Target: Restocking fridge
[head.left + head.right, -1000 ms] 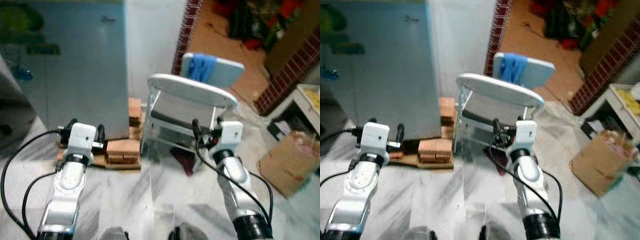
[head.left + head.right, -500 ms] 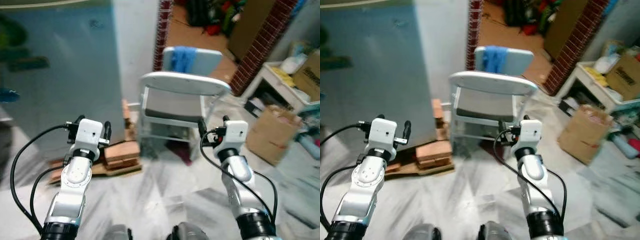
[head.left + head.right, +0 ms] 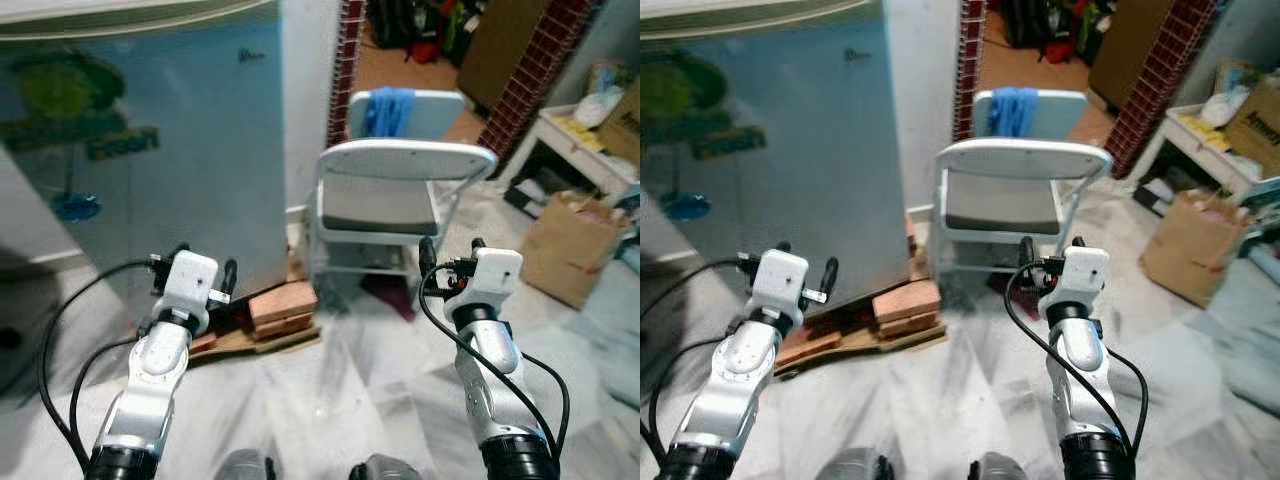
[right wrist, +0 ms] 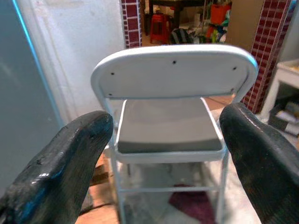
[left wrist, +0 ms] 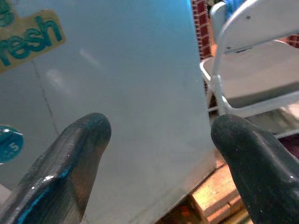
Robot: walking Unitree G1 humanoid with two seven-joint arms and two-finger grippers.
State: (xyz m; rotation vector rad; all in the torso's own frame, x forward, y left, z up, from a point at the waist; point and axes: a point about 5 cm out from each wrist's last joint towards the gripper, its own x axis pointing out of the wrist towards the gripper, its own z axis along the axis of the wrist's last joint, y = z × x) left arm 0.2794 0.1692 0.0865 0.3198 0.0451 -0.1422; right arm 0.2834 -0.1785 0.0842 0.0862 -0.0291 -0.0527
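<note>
two empty hands, left hand (image 5: 156,154) and right hand (image 4: 166,154), fingers wide apart, before fridge (image 3: 150,150).

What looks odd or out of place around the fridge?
The fridge stands raised on bricks and a board rather than on the floor. A folding chair sits close beside it, with a second chair draped in a blue cloth behind. Nothing looks spilled or broken.

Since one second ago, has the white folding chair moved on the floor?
No. The white folding chair stands beside the wood blocks under the fridge as before; the whole picture shifted, so the camera moved.
</note>
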